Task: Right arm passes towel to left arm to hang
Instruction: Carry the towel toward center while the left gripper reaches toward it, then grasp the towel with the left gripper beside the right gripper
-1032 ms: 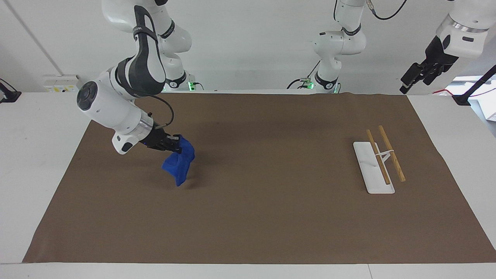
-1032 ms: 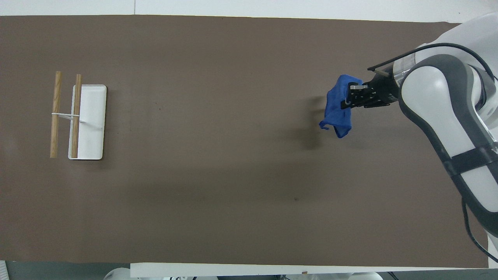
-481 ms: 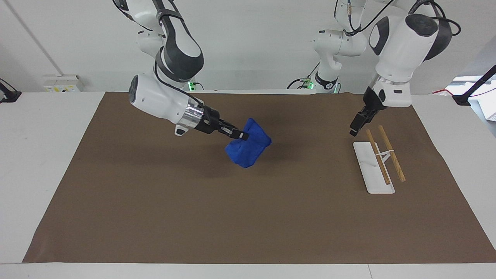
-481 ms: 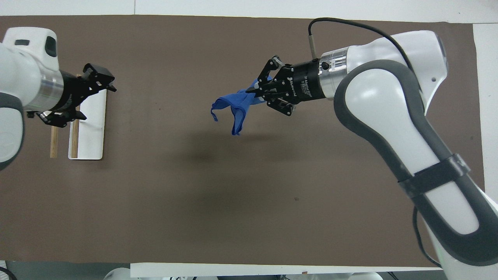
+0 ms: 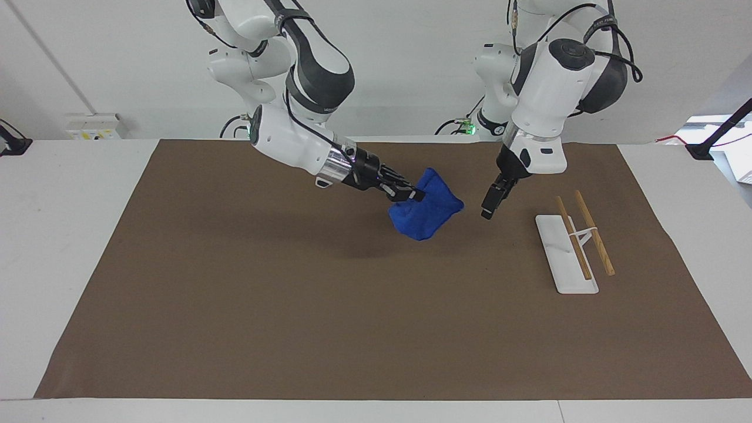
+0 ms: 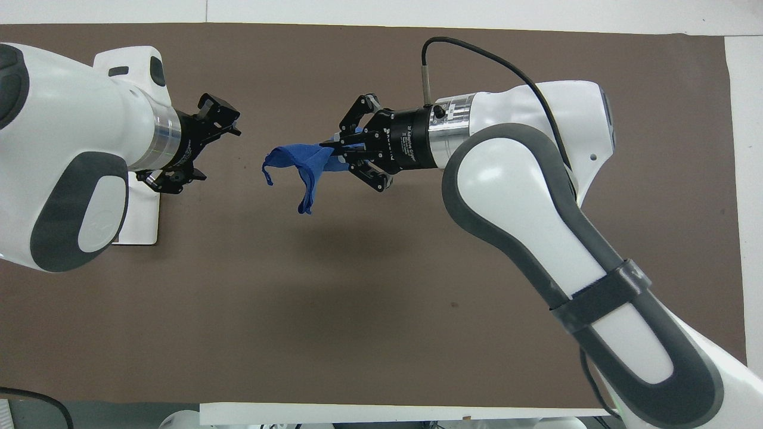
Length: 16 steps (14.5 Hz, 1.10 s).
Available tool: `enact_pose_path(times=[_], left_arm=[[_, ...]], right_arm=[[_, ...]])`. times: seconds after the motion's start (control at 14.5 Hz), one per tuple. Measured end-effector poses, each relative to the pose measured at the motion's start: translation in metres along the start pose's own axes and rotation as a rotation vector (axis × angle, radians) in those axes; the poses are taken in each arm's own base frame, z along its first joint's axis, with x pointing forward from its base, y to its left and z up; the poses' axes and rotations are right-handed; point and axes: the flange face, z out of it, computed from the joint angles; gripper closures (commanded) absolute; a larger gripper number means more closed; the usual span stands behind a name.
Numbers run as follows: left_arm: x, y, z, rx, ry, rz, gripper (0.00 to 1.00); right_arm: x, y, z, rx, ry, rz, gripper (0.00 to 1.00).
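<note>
My right gripper [image 5: 414, 195] is shut on the bright blue towel [image 5: 427, 207] and holds it in the air over the middle of the brown mat. The towel hangs crumpled from the fingers, as the overhead view [image 6: 298, 164] also shows, with my right gripper [image 6: 334, 146] at its edge. My left gripper [image 5: 489, 208] is open and empty in the air beside the towel, a short gap from it. The overhead view shows my left gripper [image 6: 213, 146] with its fingers spread toward the cloth.
A white rack base [image 5: 565, 258] with two wooden rods [image 5: 594, 233] stands on the brown mat [image 5: 294, 294] toward the left arm's end. In the overhead view the left arm covers most of the rack [image 6: 142, 219].
My right arm has carried the towel from its own end to over the mat's middle. My left arm has come down from high up, passed the rack and closed in on the towel.
</note>
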Motion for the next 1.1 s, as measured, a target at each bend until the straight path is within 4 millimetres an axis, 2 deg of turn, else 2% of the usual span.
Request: enact_pose_path(times=[0.28,0.55,0.69,1.03,1.1], left_arm=[[-0.02,0.018,0.006,-0.002,-0.009,-0.006,0.24],[-0.058,0.025,0.014,0.034,-0.032,-0.003,0.29],[-0.061,0.025,0.015,0.046,-0.035,-0.003,0.36],[-0.054,0.025,0.011,0.038,-0.031,-0.014,0.45],[-0.053,0.025,0.008,0.033,-0.029,-0.016,0.51]], right_arm=[[-0.006,0.002,0.006,0.003,-0.026,0.043,1.0],[-0.006,0.002,0.006,0.005,-0.029,0.049,1.0],[-0.005,0.002,0.006,0.004,-0.029,0.049,1.0],[-0.004,0.004,0.007,0.001,-0.028,0.052,0.99],[-0.003,0.004,0.008,0.0,-0.028,0.053,0.99]])
